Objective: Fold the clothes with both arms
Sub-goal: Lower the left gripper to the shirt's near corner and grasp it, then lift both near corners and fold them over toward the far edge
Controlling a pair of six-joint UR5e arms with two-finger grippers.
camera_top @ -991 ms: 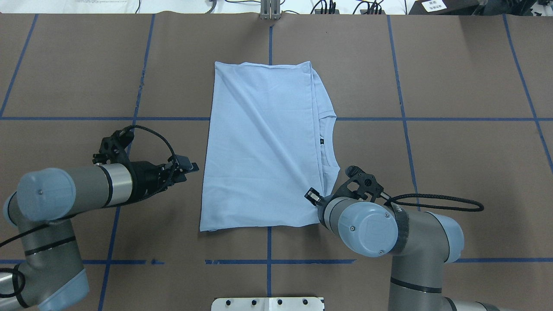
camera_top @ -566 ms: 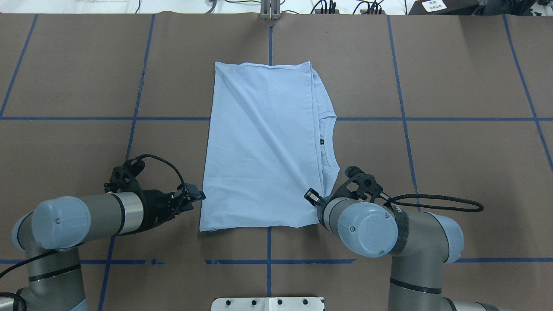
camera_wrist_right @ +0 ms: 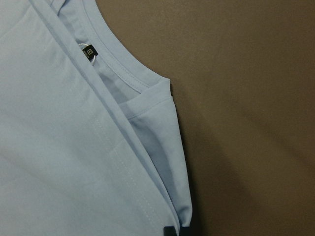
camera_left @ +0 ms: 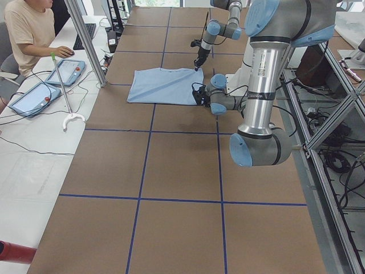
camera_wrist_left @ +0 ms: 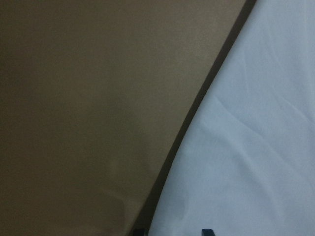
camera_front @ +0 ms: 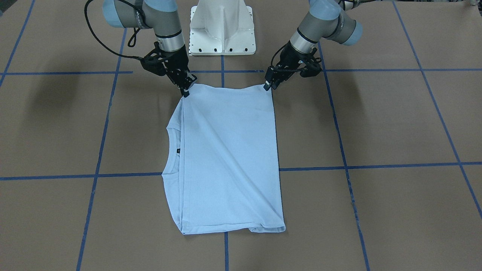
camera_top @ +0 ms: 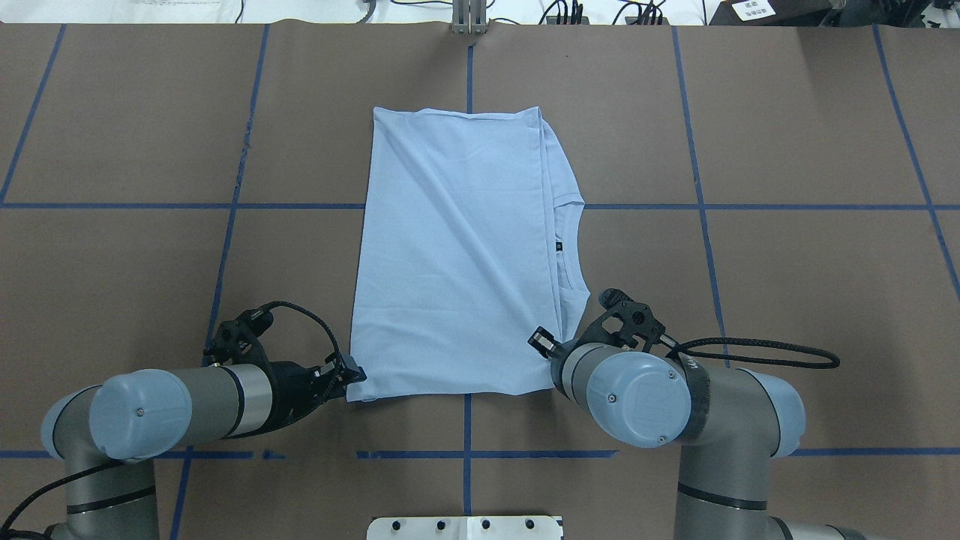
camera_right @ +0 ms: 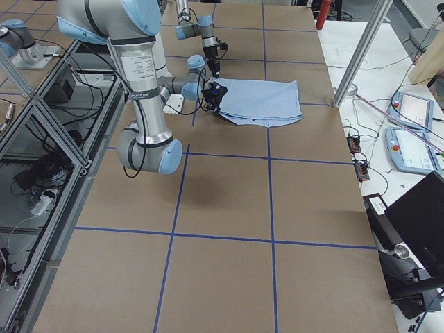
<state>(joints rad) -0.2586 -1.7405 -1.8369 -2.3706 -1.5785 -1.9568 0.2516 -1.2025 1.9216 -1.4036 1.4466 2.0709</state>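
Note:
The light blue T-shirt [camera_top: 450, 247] lies folded flat in a tall rectangle on the brown table, its ribbed collar [camera_top: 574, 247] showing along the right edge. My left gripper [camera_top: 358, 373] sits low at the shirt's near left corner [camera_front: 268, 86]. Its jaws are open, and the left wrist view shows the shirt's edge [camera_wrist_left: 246, 123] running between them. My right gripper [camera_front: 185, 92] is at the near right corner, mostly hidden under its own arm in the overhead view [camera_top: 541, 341]. It appears shut on the cloth corner [camera_wrist_right: 167, 196].
The white pedestal base [camera_front: 222, 34] stands just behind both grippers. Blue tape lines [camera_top: 697, 206] grid the tabletop. A seated person [camera_left: 34, 28] with tablets [camera_left: 68, 71] is beyond the far table edge, beside a metal post [camera_left: 85, 40].
My left arm has swung toward the robot's side and to the right, bringing its gripper down to the shirt's near left corner. The right arm and the shirt have not moved.

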